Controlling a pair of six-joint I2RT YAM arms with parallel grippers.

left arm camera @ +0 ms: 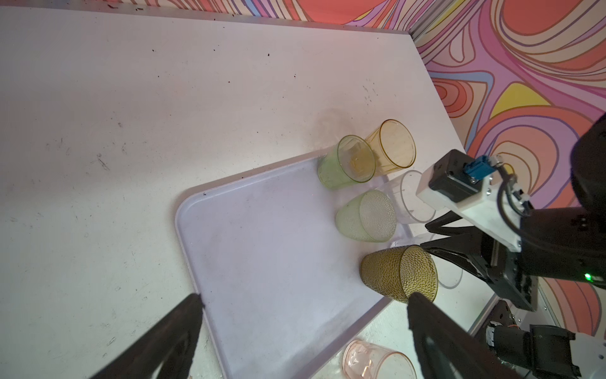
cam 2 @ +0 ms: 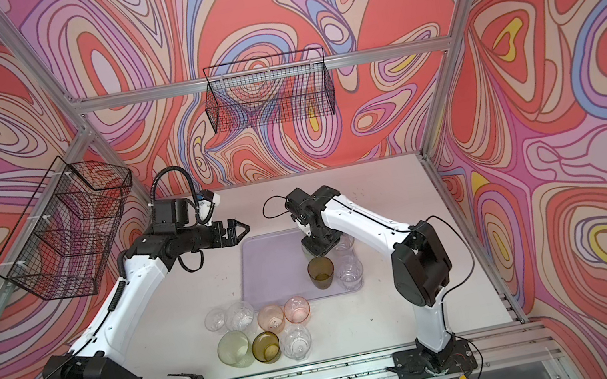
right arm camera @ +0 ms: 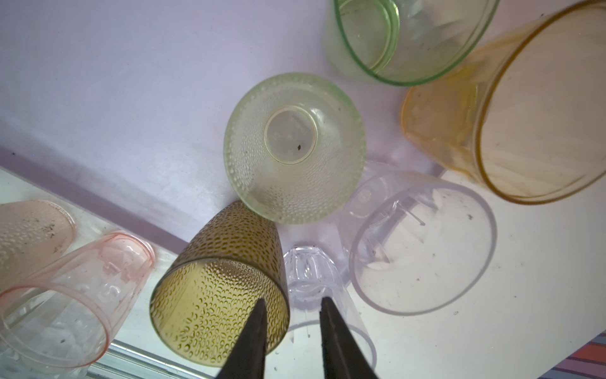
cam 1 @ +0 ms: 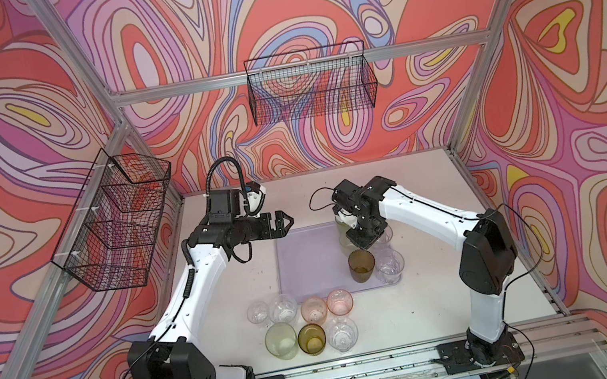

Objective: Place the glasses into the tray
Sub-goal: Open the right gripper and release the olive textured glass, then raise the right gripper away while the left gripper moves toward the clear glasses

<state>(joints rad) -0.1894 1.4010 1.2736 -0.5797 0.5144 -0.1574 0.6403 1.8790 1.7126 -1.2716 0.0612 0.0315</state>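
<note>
The lavender tray [cam 1: 307, 266] [cam 2: 269, 268] lies mid-table. A dark olive-brown dimpled glass [cam 1: 362, 266] [right arm camera: 223, 279] stands upright near its front right corner. My right gripper [cam 1: 362, 245] [right arm camera: 292, 300] points down over that glass's rim, jaws a little apart, one finger inside the glass and one outside, not pinching the wall. Pale green [left arm camera: 367, 216], green [left arm camera: 347, 164], amber [left arm camera: 393, 147] and clear [cam 1: 389, 266] glasses crowd the tray's right side. Several more glasses [cam 1: 311, 339] stand on the table in front of the tray. My left gripper [cam 1: 286, 222] [left arm camera: 305, 297] hovers open and empty over the tray's far left corner.
A black wire basket [cam 1: 310, 84] hangs on the back wall and another [cam 1: 117, 219] on the left wall. The left half of the tray holds nothing. A pink glass [left arm camera: 377, 362] stands just outside the tray's front edge.
</note>
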